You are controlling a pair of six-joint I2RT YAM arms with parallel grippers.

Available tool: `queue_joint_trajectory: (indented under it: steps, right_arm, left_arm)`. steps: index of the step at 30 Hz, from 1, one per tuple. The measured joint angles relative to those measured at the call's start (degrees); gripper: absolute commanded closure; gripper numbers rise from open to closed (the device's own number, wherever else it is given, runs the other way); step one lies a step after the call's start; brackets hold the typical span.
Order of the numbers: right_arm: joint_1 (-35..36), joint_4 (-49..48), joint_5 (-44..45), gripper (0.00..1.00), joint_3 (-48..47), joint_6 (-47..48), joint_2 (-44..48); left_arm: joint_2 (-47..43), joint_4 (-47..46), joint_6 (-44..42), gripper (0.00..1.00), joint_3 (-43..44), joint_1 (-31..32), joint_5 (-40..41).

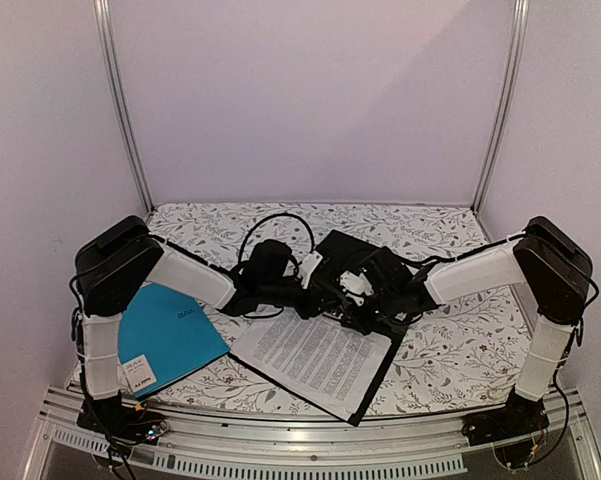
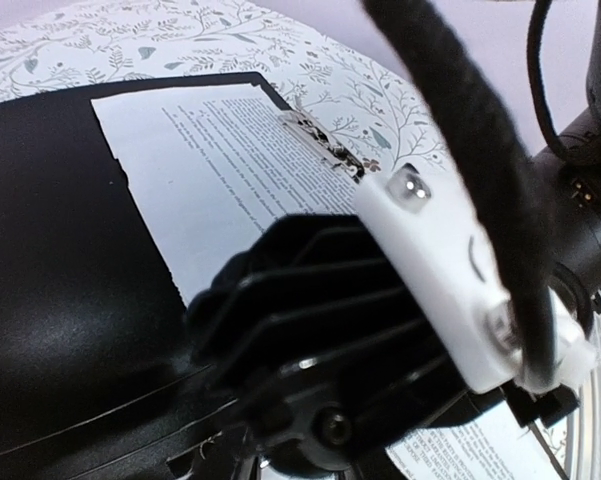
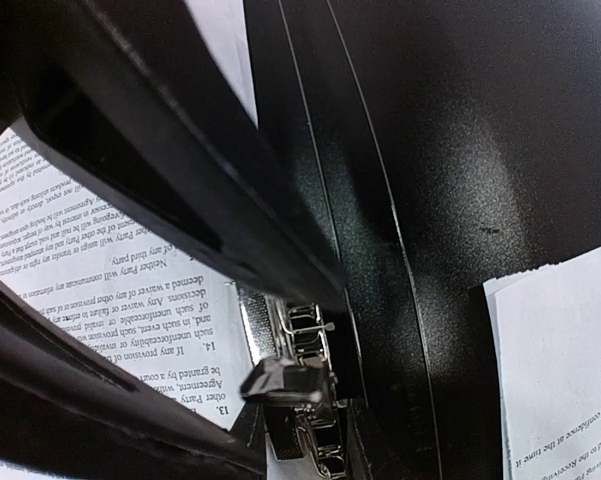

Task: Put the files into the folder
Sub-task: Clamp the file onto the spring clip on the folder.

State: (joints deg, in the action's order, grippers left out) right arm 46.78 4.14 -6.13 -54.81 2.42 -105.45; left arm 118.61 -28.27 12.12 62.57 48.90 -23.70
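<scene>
Crowding the folder (image 1: 338, 246) clip edge beside the files (image 1: 315, 360), both jaws, grip untellable; floral table (image 1: 450, 340) bare rightward.

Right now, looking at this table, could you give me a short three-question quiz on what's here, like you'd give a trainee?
1. True or false: the printed sheets lie on the open black folder.
2. Where is the teal-blue folder? A) by the base of the left arm B) by the right arm's base C) on top of the sheets
3. What silver part runs along one edge of the sheets?
Key: 1 true; 2 A; 3 the metal clip.
</scene>
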Motion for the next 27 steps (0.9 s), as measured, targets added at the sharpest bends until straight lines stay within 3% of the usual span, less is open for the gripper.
queue_joint_trajectory:
  steps: [10,27]
  right_arm:
    - [0.00,0.79,-0.17,1.00,-0.31,0.00,0.00]
    - [-0.07,0.83,-0.31,1.00,-0.33,-0.07,0.00]
  left_arm:
    - [0.00,0.04,-1.42,0.83,1.49,0.39,1.92]
    - [0.42,1.07,-1.46,0.80,2.23,0.59,1.90]
